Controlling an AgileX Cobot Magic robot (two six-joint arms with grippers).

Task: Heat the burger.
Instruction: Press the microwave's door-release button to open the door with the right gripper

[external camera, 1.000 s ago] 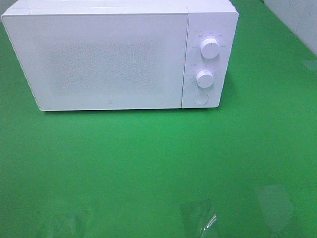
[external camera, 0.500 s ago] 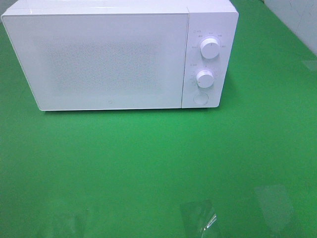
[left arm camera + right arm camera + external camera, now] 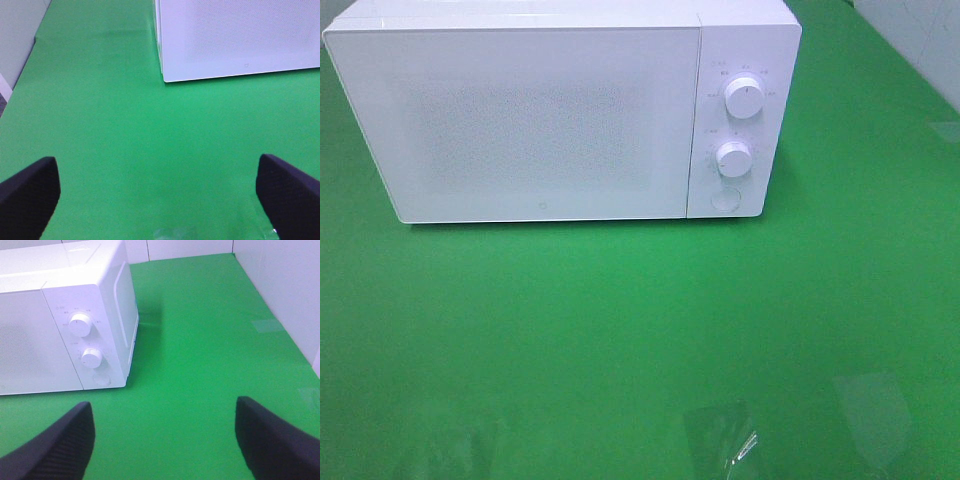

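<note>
End effectors [image 3: 156, 162] [image 3: 164, 404] spread wide, holding nothing.

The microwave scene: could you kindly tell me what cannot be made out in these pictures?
Microwave interior: hidden in every view by its shut, frosted door; no burger shows anywhere.
Labels around the dials: too small and washed out, exterior high and right wrist views.
Left gripper and right gripper: no fingertips show in either wrist view; absent from the exterior high view.
</note>
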